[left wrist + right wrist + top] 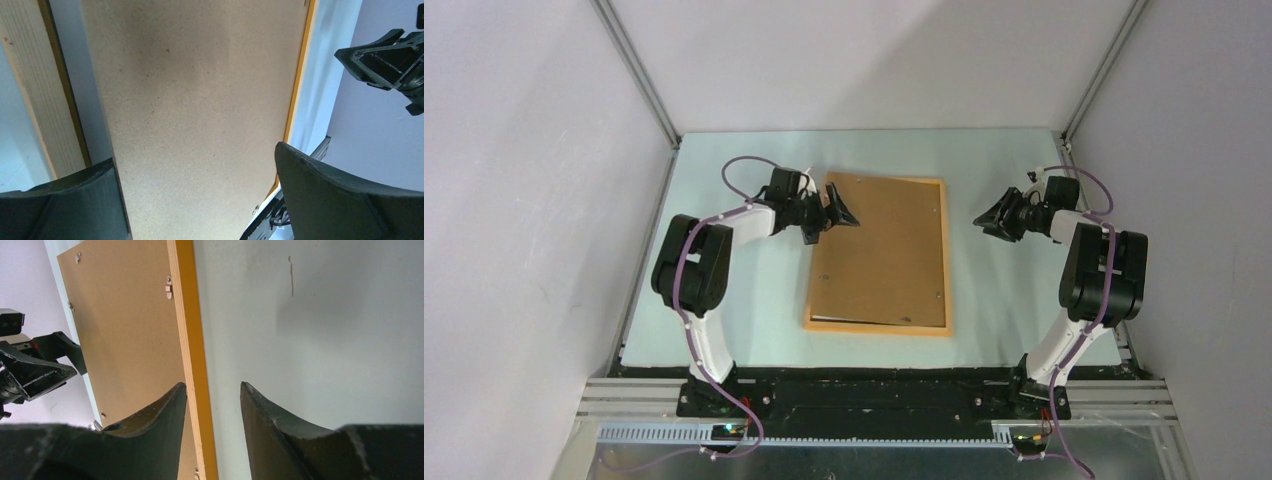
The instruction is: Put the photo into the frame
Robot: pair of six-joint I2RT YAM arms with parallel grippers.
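Note:
The frame (946,260) lies flat mid-table, a thin orange-tan rim around a brown backing board (884,255). The photo is hidden. My left gripper (829,220) hovers over the frame's far left corner, open wide with the board's raised left edge between its fingers. In the left wrist view the left gripper (195,155) spans the board (200,90), with the frame's orange right rim (299,75) beyond. A pale strip shows between the board and the left rim. My right gripper (984,218) hangs open to the right of the frame, apart from it. In the right wrist view the frame (187,315) runs up between the tips of the right gripper (213,385).
The pale green mat (1014,300) covers the table, walled by white panels on the left, right and back. Small metal tabs (169,287) sit along the frame's inner edge. The black base rail (874,390) runs along the near edge.

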